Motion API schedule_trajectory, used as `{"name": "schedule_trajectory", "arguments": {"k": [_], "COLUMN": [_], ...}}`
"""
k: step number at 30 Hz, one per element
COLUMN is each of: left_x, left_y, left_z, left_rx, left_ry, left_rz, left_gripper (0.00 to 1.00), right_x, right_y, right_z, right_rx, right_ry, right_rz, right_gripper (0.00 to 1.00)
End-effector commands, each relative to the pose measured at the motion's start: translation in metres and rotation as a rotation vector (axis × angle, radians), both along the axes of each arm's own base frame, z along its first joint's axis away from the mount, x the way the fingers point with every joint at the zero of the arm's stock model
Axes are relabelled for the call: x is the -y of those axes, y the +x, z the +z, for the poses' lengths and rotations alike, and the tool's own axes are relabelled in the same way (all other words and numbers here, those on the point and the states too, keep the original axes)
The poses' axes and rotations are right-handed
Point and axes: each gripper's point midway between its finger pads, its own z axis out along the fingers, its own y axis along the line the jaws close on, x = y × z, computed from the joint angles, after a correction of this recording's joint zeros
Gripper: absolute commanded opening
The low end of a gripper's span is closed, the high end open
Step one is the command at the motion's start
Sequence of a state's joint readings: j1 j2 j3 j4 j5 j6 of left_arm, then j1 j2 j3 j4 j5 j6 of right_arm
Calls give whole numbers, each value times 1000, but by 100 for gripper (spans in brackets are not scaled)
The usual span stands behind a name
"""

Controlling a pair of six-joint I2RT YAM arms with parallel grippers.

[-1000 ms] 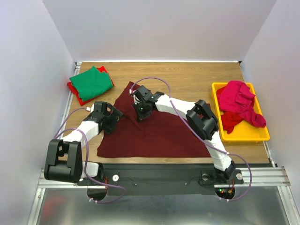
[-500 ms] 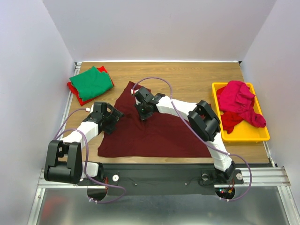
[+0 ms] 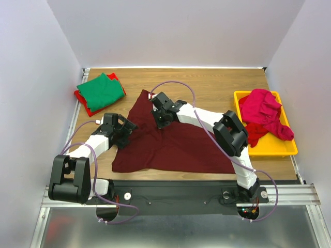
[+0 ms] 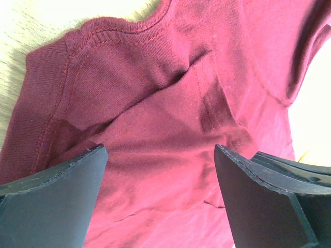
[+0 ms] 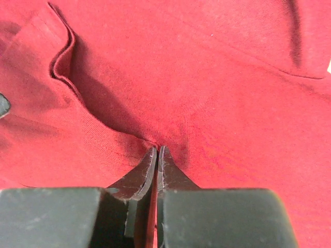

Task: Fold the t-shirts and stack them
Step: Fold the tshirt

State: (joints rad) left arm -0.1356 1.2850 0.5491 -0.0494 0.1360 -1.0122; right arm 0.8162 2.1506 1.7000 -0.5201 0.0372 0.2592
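Observation:
A dark maroon t-shirt [image 3: 176, 144] lies spread on the wooden table [image 3: 217, 88], with its upper part pulled up toward the back. My right gripper [image 3: 161, 120] is shut on a pinch of the maroon cloth [image 5: 207, 103] near the shirt's upper middle. My left gripper [image 3: 125, 132] is open over the shirt's left side, its fingers [image 4: 57, 196] straddling the collar and shoulder area [image 4: 150, 103] without gripping. A folded green t-shirt [image 3: 101, 90] lies on a folded red one [image 3: 90, 107] at the back left.
A yellow tray [image 3: 269, 147] at the right holds crumpled bright pink [image 3: 264, 108] and red [image 3: 253, 133] shirts. White walls close in the table on three sides. Bare wood shows behind the maroon shirt.
My right gripper has moved right and toward the back, pulling the maroon shirt with it; the shirt's left lower corner has shifted right. The left arm has barely moved.

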Motion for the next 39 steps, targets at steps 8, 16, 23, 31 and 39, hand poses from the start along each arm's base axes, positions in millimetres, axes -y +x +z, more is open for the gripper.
{"name": "schedule_trajectory", "arguments": {"k": [8,16,23,31,39], "left_x": [-21,-21,-27,-54,-65], "left_y": [-55,-55,-52,-31,23], "left_z": [-45,-45,-42,-31,17], "left_rx": [-226,-225,-218,-203,-114], "left_ry": [101,100,134,270,376], "left_rz": [18,16,18,1,-55], "left_gripper": [98,98,98,99,98], "right_x": [60,77,59,90,163], "right_y": [42,43,36,35,19], "right_z": [21,22,37,67,74], "right_rx": [104,109,77,66,69], "right_ry": [-83,-107,-17,63,35], "right_rz": [-174,-211,-161,-265,-399], "right_gripper": [11,27,31,51,69]}}
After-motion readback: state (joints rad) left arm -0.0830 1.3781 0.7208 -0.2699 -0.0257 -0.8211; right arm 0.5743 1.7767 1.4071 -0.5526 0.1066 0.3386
